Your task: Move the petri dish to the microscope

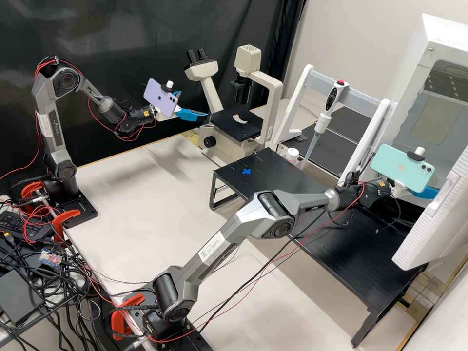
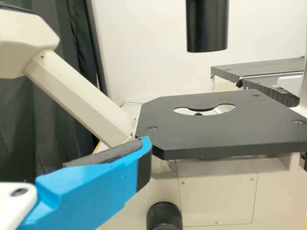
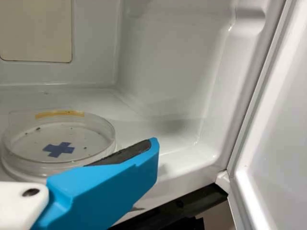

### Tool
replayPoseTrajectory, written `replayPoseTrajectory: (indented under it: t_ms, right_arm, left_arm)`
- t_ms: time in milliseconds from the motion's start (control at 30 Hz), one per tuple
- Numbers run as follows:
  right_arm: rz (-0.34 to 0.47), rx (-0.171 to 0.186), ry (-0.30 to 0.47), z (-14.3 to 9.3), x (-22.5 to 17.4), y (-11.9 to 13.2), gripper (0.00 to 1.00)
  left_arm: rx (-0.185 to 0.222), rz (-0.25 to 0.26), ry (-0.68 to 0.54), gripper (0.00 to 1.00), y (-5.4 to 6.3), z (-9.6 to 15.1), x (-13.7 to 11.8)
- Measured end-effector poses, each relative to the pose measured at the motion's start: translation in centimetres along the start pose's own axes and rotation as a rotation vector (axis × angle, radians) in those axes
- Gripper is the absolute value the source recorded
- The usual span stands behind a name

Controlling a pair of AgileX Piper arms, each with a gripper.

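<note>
In the high view, the left gripper is hovering well apart from the white cabinet, its fingers parted and empty. In the left wrist view, the microscope stage is standing well away from the cabinet; in the right wrist view, the petri dish is resting flat inside it, beside the right gripper, whose fingers are apparently spreading unclenched, and it is likely calling for a gentle, level sidewall pinch, being light, stiff, slick and brittle.
</note>
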Motion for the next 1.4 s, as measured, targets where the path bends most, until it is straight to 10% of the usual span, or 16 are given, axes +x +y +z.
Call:
replayPoseTrajectory:
  t_ms: [800, 833, 1400]
  right_arm:
    - [0.016, 0.001, -0.009, 0.4, 0.8, 0.0, 1.0]
    - [0.014, 0.001, -0.011, 0.5, 0.8, -0.1, 0.0]
    - [0.011, 0.031, -0.016, 0.8, 1.1, -0.5, 0.0]
  left_arm:
    - [0.0, 0.0, 0.0, 1.0, 0.0, 0.0, 0.0]
    - [0.0, 0.0, 0.0, 1.0, 0.0, 0.0, 0.0]
    - [0.0, 0.0, 0.0, 1.0, 0.0, 0.0, 0.0]
